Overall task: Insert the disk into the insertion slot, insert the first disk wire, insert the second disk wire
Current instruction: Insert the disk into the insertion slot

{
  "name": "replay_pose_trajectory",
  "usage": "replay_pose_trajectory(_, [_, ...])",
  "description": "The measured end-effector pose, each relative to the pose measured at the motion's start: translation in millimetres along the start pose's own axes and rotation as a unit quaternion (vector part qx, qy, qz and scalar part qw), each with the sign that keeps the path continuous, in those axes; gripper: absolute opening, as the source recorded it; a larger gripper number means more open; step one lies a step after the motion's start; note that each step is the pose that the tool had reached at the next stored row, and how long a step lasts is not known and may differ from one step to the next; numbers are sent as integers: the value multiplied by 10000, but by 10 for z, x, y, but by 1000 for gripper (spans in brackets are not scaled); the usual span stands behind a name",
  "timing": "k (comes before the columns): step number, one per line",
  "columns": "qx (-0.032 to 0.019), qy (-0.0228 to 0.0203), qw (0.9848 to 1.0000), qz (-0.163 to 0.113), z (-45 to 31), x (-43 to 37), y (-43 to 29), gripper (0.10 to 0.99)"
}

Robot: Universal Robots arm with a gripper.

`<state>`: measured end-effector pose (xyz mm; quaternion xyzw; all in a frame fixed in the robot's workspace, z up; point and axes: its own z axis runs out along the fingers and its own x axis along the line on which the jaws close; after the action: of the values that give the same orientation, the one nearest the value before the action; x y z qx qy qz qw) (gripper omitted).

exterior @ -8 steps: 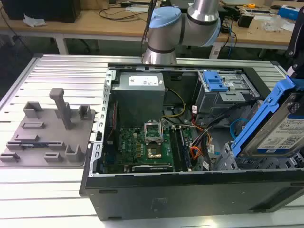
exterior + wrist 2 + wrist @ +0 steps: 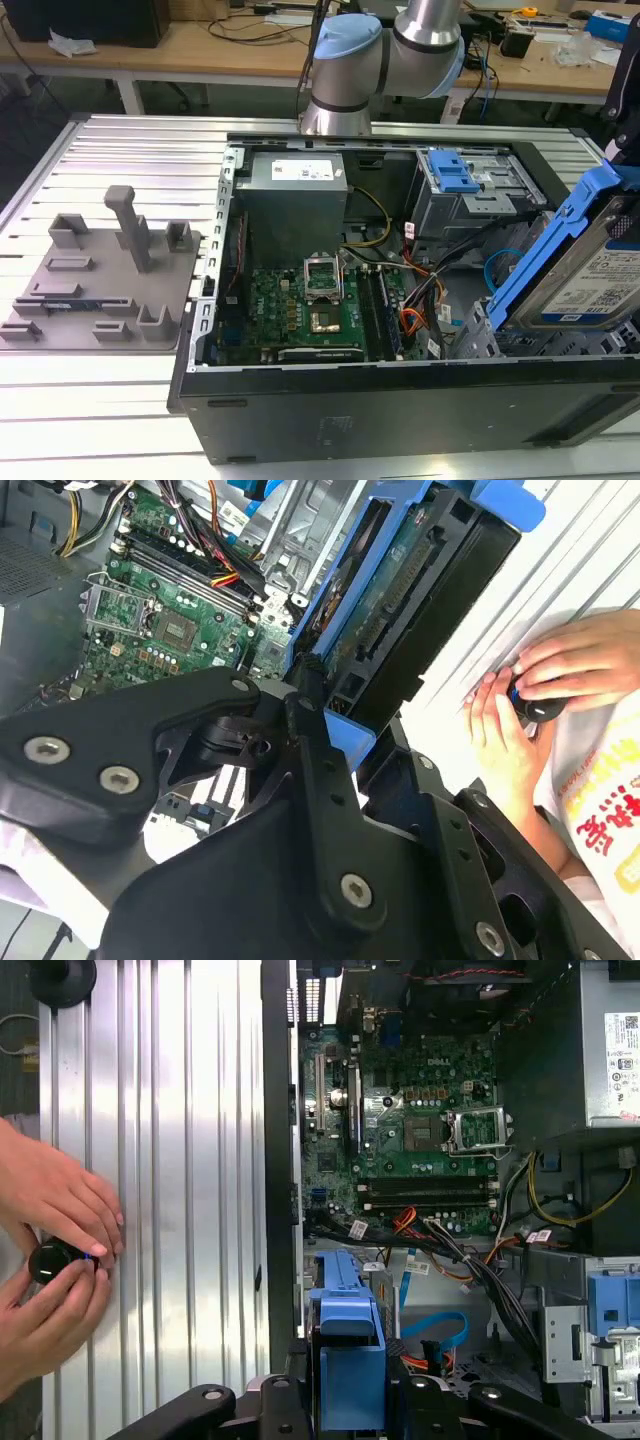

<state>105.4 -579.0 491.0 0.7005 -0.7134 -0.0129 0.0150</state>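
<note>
The disk (image 2: 585, 275), silver with a white label in a bright blue carrier, hangs tilted at the exterior view's right, over the open computer case. My gripper (image 2: 350, 1405) holds the carrier's blue end; both wrist views show the black fingers (image 2: 305, 695) pressed against the blue frame (image 2: 400, 610). Just below the disk stands the insertion slot (image 2: 478, 340), a grey metal cage with a perforated wall. The first disk wire (image 2: 413, 320), orange-red, lies loose beside the motherboard. The second disk wire (image 2: 437, 1325), light blue, loops next to the held disk.
A taller grey bay with a blue latch (image 2: 457, 178) stands behind the slot. The motherboard (image 2: 315, 305) and power supply (image 2: 295, 195) fill the case. A grey fixture plate (image 2: 100, 280) lies on the ribbed table. A person's hands (image 2: 50, 1260) hold a black knob beside the case.
</note>
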Motion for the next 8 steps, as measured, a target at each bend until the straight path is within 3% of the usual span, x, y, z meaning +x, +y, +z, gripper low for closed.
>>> replay_pose_trajectory(4, [0, -28, 10000, -1, 0, 0, 0, 365])
replay_pose_trajectory(8, [0, -143, 9999, -5, 0, 0, 1, 365])
